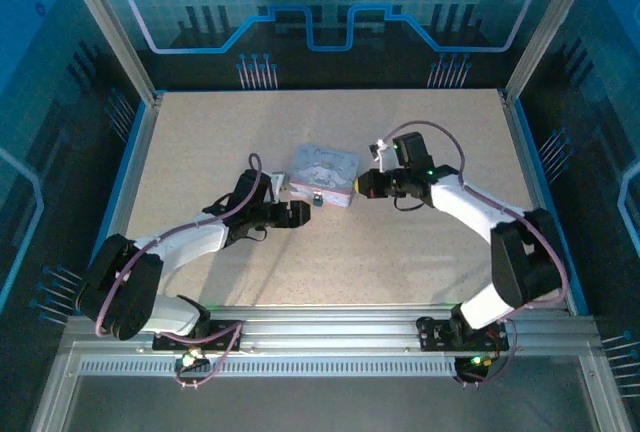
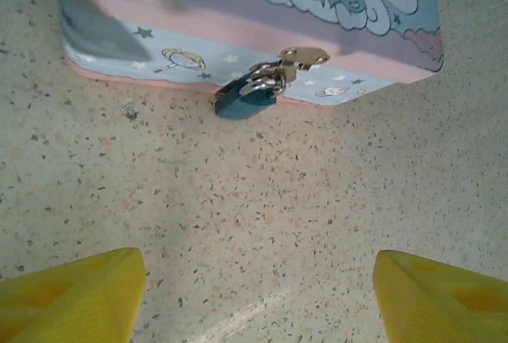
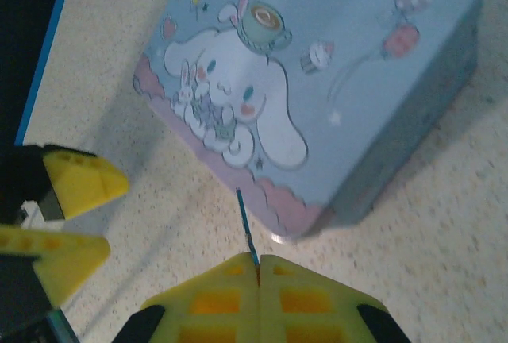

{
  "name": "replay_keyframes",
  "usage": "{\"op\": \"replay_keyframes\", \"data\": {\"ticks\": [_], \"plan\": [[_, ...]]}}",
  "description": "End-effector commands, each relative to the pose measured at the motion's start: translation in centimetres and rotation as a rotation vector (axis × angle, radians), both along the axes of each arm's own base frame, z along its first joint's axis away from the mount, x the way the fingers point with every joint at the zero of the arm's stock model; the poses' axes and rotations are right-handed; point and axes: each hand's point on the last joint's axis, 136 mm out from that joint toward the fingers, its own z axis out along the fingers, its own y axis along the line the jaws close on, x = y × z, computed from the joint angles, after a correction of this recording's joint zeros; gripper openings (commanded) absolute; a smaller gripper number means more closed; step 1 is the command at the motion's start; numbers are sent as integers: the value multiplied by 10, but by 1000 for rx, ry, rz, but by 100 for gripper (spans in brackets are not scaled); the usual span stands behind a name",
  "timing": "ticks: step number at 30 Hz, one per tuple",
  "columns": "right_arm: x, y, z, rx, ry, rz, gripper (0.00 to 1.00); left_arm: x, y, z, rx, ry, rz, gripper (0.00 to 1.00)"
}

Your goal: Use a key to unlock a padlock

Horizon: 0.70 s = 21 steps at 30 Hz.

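Left wrist view looks straight at the padlock (image 2: 246, 98), a tiny dark blue body hanging by its metal shackle from the brassy hasp (image 2: 305, 57) on the front wall of the tin (image 2: 159, 33). The body seems to rest on the speckled surface (image 2: 317, 216). The left claw (image 2: 254, 299) is spread wide, aimed at the lock and apart from it. The right claw (image 3: 258, 262) is pressed together on a thin sliver standing up from its tips. I take this for the key (image 3: 246, 228) seen edge-on, just beside the tin's near corner.

The lock looks light, hard and smooth, and it hangs loose. It will likely swing or twist away when the key pushes at it. The best hold, I judge, is a pinch across the body's flat faces, leaving the keyhole end free. The key is stiff but thin and may pivot in the pinch, so it needs a square grip on its head.
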Motion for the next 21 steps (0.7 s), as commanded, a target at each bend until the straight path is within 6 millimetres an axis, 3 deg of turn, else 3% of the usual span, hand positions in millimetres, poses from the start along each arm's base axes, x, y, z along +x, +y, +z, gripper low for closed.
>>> {"op": "replay_keyframes", "data": {"ticks": [1,6,12,21], "plan": [[15,22,8,59,-18,46,0,4,-11,9,-67,-48,-15,77],[34,36,-4,100,4,45,0,7,-16,2,-97,-65,-14,76],[43,42,-14,130,18,41,0,13,-20,-2,-108,-94,-16,75],[25,32,-55,72,119,27,0,20,-28,-8,-78,-123,-34,73]]}}
